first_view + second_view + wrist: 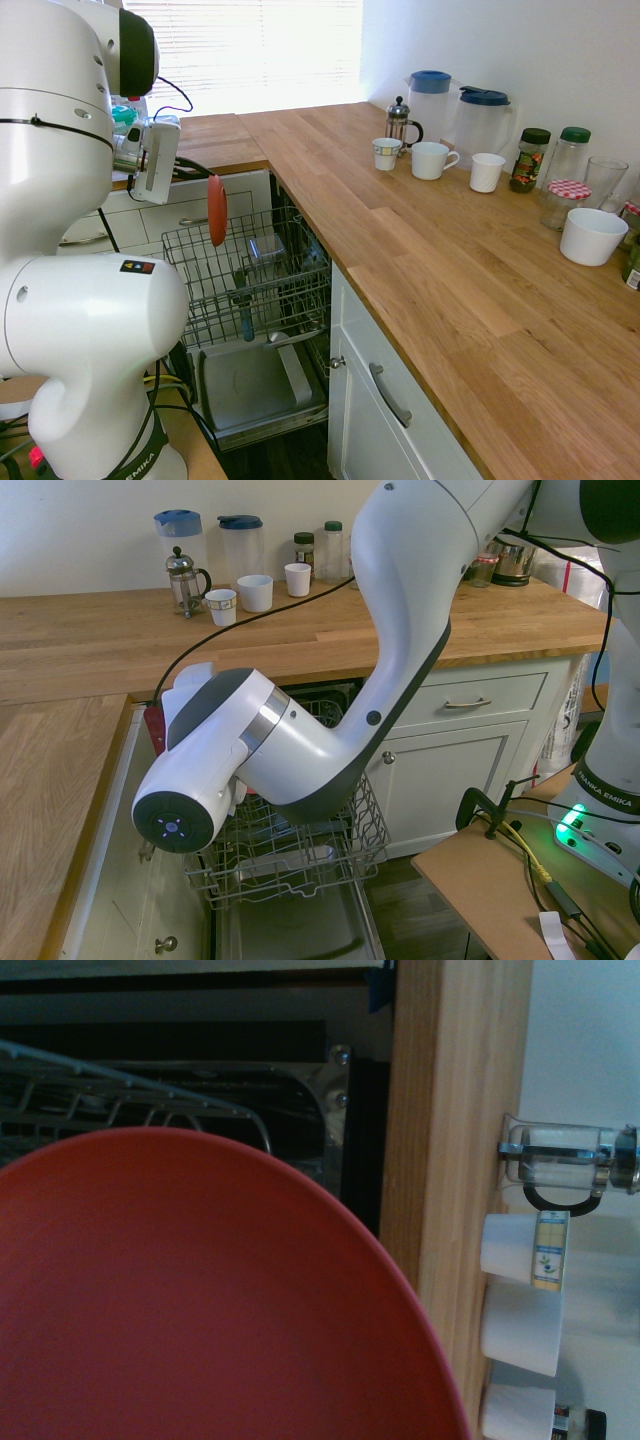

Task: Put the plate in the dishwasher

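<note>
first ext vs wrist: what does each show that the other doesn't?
Only the first exterior view: the arm and gripper shut on the plate, held on edge above the rack, the lowered dishwasher door, the white bowl, two pitchers.

Only the wrist view: the plate's broad coral face, filling most of the frame.

Both: the plate, the wire dish rack, the wooden counter, the French press, white mugs.

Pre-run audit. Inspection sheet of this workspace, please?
Surface: wooden counter, L-shaped, dry.
Job's things: plate held on edge above the pulled-out rack of the open dishwasher; not yet slotted.
Clutter: French press, three mugs, two jugs, jars, white bowl, all at the counter's back.
Pincer: pincer shut on the plate.
Cables: black lead along the arm to the gripper.
Surroundings: white cabinets, bright window blind.
</note>
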Robot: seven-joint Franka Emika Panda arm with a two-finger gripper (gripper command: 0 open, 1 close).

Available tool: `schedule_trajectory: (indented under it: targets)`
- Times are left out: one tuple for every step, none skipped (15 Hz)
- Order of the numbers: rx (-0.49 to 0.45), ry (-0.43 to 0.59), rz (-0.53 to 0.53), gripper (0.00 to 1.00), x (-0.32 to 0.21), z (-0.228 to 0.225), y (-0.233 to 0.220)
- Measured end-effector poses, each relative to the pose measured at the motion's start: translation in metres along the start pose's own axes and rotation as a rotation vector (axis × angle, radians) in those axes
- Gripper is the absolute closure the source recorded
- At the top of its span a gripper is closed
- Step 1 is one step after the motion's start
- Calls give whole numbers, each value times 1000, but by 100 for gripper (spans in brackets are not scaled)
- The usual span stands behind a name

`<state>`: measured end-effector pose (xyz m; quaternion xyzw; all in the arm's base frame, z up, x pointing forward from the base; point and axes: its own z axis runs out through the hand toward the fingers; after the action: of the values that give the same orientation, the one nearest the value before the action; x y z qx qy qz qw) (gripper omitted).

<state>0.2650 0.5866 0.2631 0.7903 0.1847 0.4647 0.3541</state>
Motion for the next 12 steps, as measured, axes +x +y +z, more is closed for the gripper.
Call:
schedule_trajectory:
  targets:
    - [-1, -1, -7, 100, -3, 2, -3]
    - [-6, -2, -13, 100, -6, 4, -6]
    - [-19, -5, -17, 100, -8, 7, -6]
    - [-38, -1, -22, 100, -10, 6, -6]
    - [-39, 4, -23, 100, -11, 6, -7]
    - [-45, 15, -29, 100, -12, 6, -9]
    - [-57, 22, -38, 100, -16, 6, -12]
    - [-67, 26, -47, 100, -20, 5, -16]
    - [-77, 28, -57, 100, -25, 5, -21]
    - [-85, 27, -61, 100, -28, 6, -27]
    - [-89, 24, -59, 100, -30, 7, -31]
    - [-90, 19, -55, 100, -30, 9, -37]
